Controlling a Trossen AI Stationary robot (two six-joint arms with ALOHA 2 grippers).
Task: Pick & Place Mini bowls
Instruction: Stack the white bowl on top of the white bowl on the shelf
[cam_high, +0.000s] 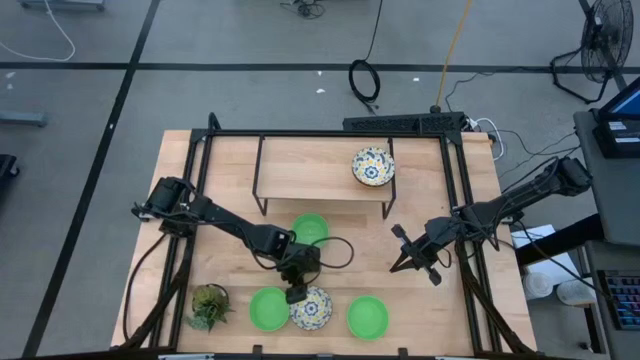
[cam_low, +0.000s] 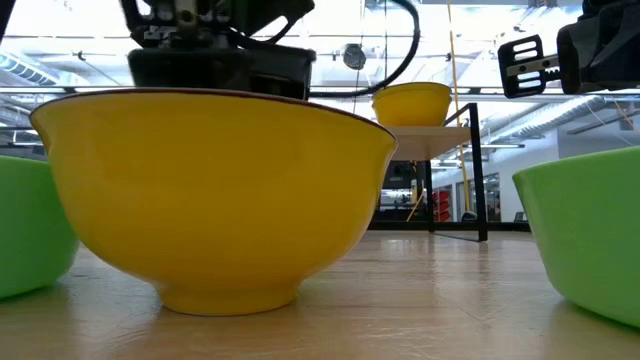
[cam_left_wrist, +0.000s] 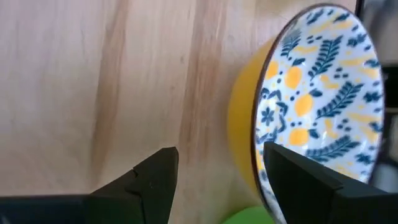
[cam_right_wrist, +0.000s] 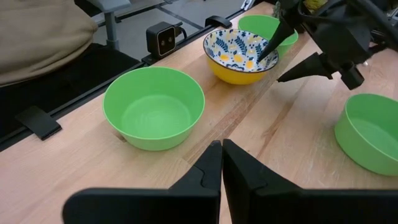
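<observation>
Yellow-sided floral bowl (cam_high: 312, 309) sits on the worktop (cam_high: 230, 160) front edge between two green bowls (cam_high: 268, 308); my left claw (cam_high: 296, 293) straddles its rim, released. My right claw (cam_high: 400, 264) hovers clenched, empty. Another floral bowl (cam_high: 372, 166) rests on the shelf (cam_high: 300, 170).

Three green bowls (cam_high: 268, 308) and one floral bowl (cam_high: 312, 308) sit upright on the table; another floral bowl (cam_high: 372, 166) rests on the shelf.
</observation>
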